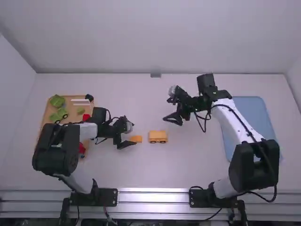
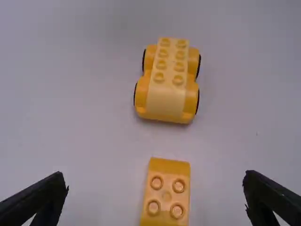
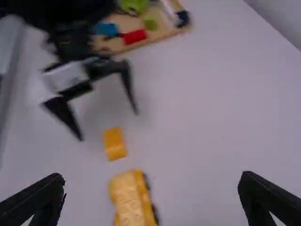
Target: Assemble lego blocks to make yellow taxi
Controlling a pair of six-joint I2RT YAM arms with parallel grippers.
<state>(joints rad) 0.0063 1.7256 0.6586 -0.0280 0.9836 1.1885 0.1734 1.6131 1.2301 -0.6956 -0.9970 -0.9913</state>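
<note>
A yellow car base with wheels (image 1: 158, 136) stands on the table between the arms; in the left wrist view the car base (image 2: 167, 80) shows two rows of studs. A small yellow-orange block (image 1: 136, 139) lies to its left, apart from it, and the same block (image 2: 165, 188) has a sloped end facing the car base. My left gripper (image 1: 134, 135) is at the block's left side, and its fingers (image 2: 153, 200) are wide apart around the block without touching it. Farther back and right of the car base is my right gripper (image 1: 172, 117), also open and holding nothing (image 3: 153, 197).
A wooden tray (image 1: 75, 97) with green, red and other blocks is at the left, partly behind the left arm. A blue tray (image 1: 254, 109) lies at the right, partly under the right arm.
</note>
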